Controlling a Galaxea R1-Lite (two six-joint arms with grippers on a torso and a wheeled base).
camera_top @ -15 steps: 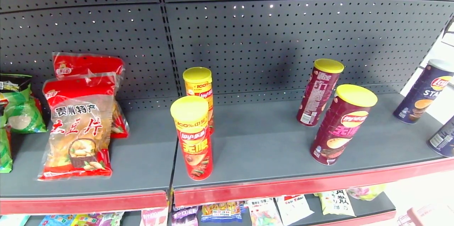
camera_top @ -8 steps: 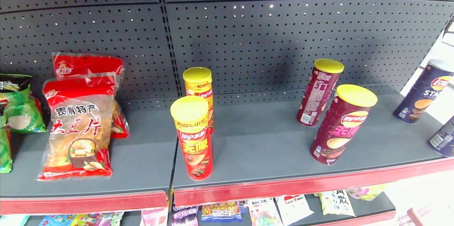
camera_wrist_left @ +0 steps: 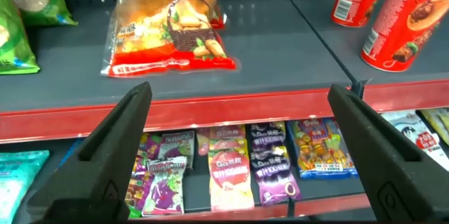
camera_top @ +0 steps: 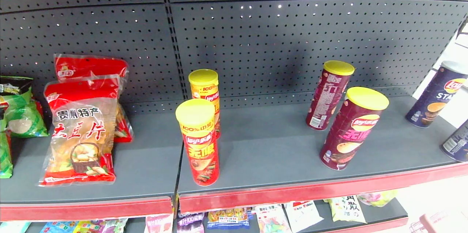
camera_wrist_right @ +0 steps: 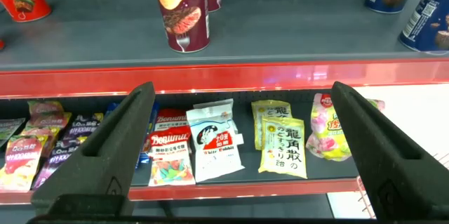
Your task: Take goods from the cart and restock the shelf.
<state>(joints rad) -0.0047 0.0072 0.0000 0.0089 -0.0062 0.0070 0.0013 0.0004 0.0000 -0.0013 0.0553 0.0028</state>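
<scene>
**Restocking shelf, with both grippers empty in front of it.**
Head view: on the shelf (camera_top: 263, 152), two red canisters (camera_top: 199, 141) stand upright at centre. Two maroon canisters (camera_top: 347, 127) stand at 3 o'clock from them, blue canisters (camera_top: 435, 94) farther out at 3 o'clock, and red snack bags (camera_top: 82, 127) at 9 o'clock. Left wrist view: the left gripper (camera_wrist_left: 238, 90), jaws spread wide and holding nothing, faces the shelf's red edge near a snack bag. Right wrist view: the right gripper (camera_wrist_right: 243, 87), jaws likewise spread and empty, faces that edge near a maroon canister; packets (camera_wrist_right: 210, 140) lie on the lower shelf.
</scene>
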